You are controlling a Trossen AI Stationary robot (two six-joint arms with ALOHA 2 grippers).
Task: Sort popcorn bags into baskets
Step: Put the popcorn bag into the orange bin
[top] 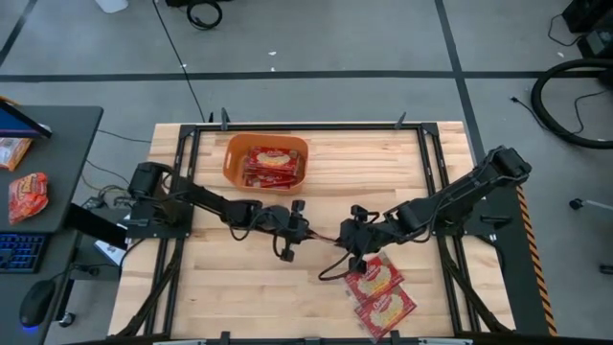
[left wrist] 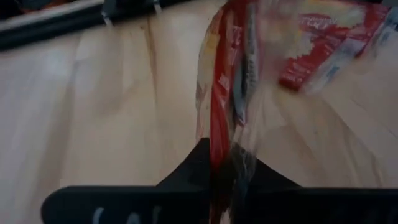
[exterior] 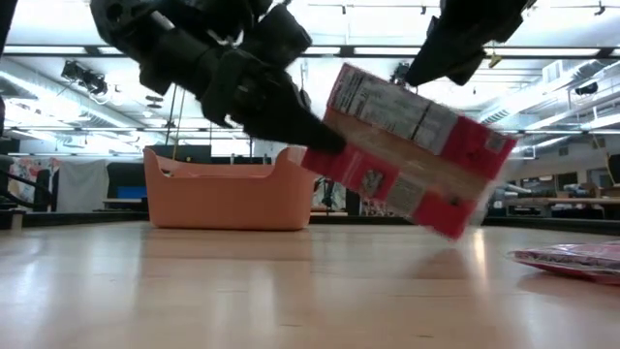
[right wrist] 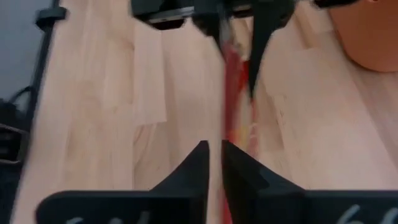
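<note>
One red popcorn bag [exterior: 407, 145] hangs in the air over the table's middle, tilted. In the high view it is edge-on [top: 328, 240] between both grippers. My left gripper [top: 302, 230] is shut on its left end. My right gripper [top: 352, 241] is at the other end, its fingers almost together. Two more bags [top: 374, 278] [top: 385, 309] lie flat near the table's near edge, right of centre. The orange basket [top: 230, 158] stands at the far side and holds several red bags [top: 271, 165]. My left gripper [left wrist: 227, 152] pinches the bag's left end [left wrist: 225, 124] between its two fingers, coming slanted down from the table's left. The bag is lifted clear and stands on edge, tilted. My right gripper [right wrist: 214, 146] meets the bag's right end [right wrist: 236, 124] from the table's right. Its own fingers hide the place of contact.
Black frame rails [top: 431, 172] run along the table's sides. A side desk on the left carries an orange-red packet [top: 27, 195] and a keyboard. Bare wood lies between the grippers and the basket [exterior: 223, 189]. One lying bag [exterior: 572, 260] shows at the right in the low view.
</note>
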